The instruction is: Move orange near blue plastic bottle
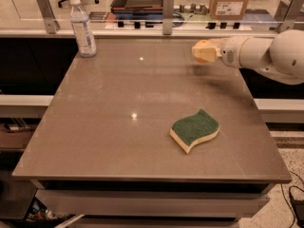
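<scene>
Brown desk (95, 127) carries a green-and-yellow sponge (194, 129), beyond and slightly right of which the pincer (203, 52) pinches the orange (204, 45) above the surface, while the blue plastic bottle (83, 27) stands upright far beyond-left of the sponge.

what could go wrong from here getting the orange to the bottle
The orange sits mostly hidden in the end effector above the table; dropped, it could roll off. The tall blue plastic bottle stands at the opposite far corner near the edge, so a close approach may topple it.
</scene>
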`<state>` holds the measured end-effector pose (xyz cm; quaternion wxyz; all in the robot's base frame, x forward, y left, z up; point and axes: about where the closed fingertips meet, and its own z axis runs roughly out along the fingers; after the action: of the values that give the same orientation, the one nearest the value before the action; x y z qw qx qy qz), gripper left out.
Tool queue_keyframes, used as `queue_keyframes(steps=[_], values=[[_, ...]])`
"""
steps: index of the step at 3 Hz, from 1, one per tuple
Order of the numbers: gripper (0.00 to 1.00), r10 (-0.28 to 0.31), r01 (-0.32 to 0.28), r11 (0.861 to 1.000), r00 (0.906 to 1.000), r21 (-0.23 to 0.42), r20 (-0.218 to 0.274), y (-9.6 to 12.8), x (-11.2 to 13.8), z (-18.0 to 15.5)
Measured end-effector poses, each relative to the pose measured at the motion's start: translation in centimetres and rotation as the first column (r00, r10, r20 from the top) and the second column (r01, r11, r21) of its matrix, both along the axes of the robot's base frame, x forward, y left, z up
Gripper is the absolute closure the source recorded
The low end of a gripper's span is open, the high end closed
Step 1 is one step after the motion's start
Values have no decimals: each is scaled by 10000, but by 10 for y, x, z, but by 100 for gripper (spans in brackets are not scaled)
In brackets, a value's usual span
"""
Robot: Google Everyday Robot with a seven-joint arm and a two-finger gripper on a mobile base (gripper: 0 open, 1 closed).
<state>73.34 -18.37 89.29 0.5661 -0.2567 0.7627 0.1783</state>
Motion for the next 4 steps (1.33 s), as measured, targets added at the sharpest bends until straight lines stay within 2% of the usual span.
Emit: queue_keyframes(steps=[1,2,3,4], values=[[100,-51,51,10000,9978,4,654,4,6,45],[100,225,-201,9996,9920,-200,1243,26,10,92],[100,816,-756,9963,9827,-416,1660,62,13,125],[100,1713,-1663,9851,9689,-428,1784,107,27,141]])
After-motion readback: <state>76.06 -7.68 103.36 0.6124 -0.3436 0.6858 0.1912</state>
